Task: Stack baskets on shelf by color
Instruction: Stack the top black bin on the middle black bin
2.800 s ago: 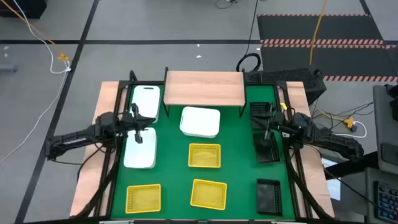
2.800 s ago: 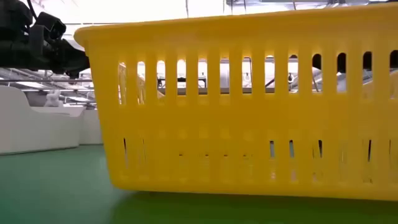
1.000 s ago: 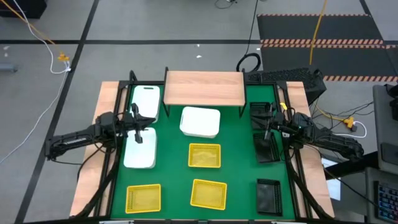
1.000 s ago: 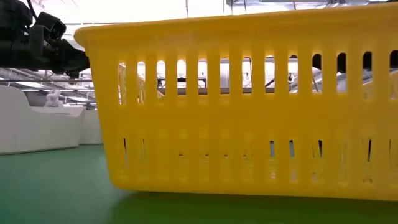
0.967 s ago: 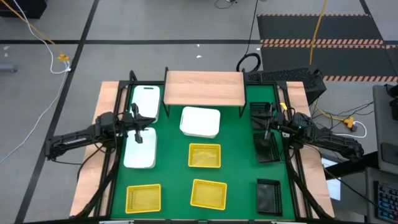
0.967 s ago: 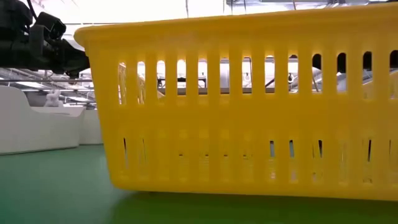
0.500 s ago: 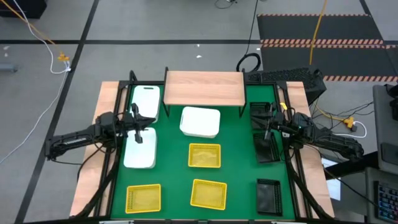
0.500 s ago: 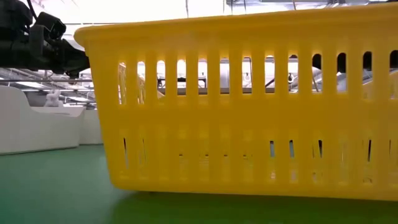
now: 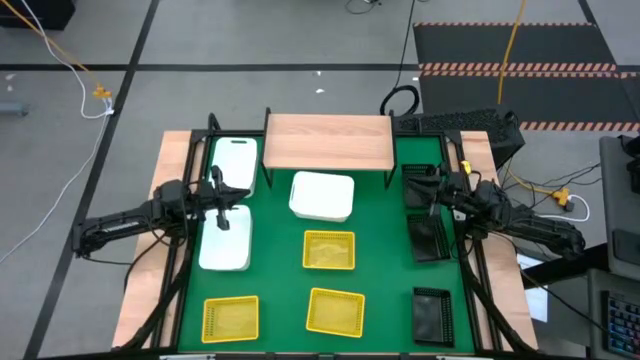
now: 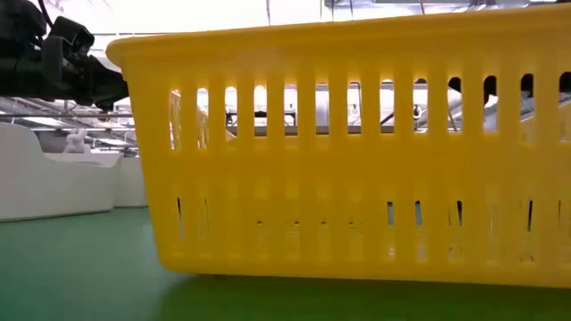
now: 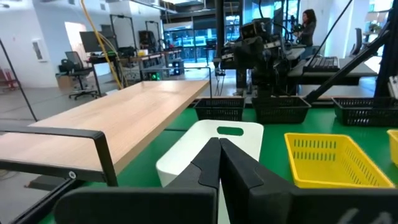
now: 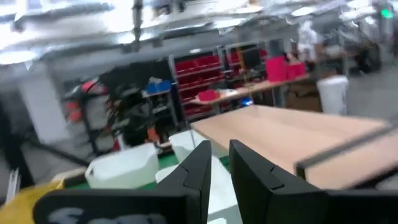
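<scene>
The left gripper (image 9: 222,197) hovers pinched together over a white basket (image 9: 225,240); the right gripper's (image 9: 432,196) fingers stand slightly apart, empty, above the black baskets (image 9: 428,238).

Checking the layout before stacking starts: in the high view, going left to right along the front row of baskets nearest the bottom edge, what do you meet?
Yellow basket at the front left → second yellow basket → black basket at the front right.
</scene>
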Controlling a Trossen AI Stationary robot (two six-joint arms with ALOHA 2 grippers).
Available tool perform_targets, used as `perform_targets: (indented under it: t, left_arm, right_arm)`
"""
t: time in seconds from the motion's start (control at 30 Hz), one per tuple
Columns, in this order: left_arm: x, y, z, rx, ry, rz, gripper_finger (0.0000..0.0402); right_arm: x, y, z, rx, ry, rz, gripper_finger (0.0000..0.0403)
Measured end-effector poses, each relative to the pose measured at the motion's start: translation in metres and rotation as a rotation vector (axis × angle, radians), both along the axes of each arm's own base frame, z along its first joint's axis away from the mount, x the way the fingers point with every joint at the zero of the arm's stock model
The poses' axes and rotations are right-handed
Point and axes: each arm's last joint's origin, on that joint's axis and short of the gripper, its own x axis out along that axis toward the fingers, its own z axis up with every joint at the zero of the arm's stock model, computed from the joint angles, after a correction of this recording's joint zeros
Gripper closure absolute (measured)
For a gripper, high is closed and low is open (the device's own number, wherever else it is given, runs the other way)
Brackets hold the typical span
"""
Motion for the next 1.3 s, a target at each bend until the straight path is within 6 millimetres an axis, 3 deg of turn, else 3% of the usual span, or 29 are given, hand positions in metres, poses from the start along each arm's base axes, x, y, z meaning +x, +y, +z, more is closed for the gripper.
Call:
perform_targets:
  t: [0.17,0.4,0.6,0.8,1.03,1.3]
  left_arm:
    - [0.000,0.000,0.005,0.053,-0.041,0.004,0.0396]
    - [-0.002,0.000,0.016,0.102,-0.147,0.009,0.0396]
    - [-0.004,-0.001,0.024,0.187,-0.216,0.023,0.0396]
    - [-0.007,0.000,0.033,0.232,-0.301,0.117,0.0396]
    - [-0.006,0.004,0.025,0.074,-0.257,0.191,0.0396]
    - [-0.006,0.004,0.025,0.075,-0.252,0.191,0.0396]
  right_arm:
    - [0.002,0.000,-0.009,0.069,0.079,0.015,0.0351]
    - [0.003,-0.005,-0.020,0.162,0.190,-0.153,0.0351]
    - [0.006,-0.009,0.023,0.129,0.239,-0.272,0.0351]
    - [0.028,-0.016,0.051,0.144,0.352,-0.306,0.0342]
    - [0.043,-0.025,0.068,0.326,0.639,-0.361,0.0294]
    - [0.042,-0.023,0.072,0.664,0.884,-0.305,0.0262]
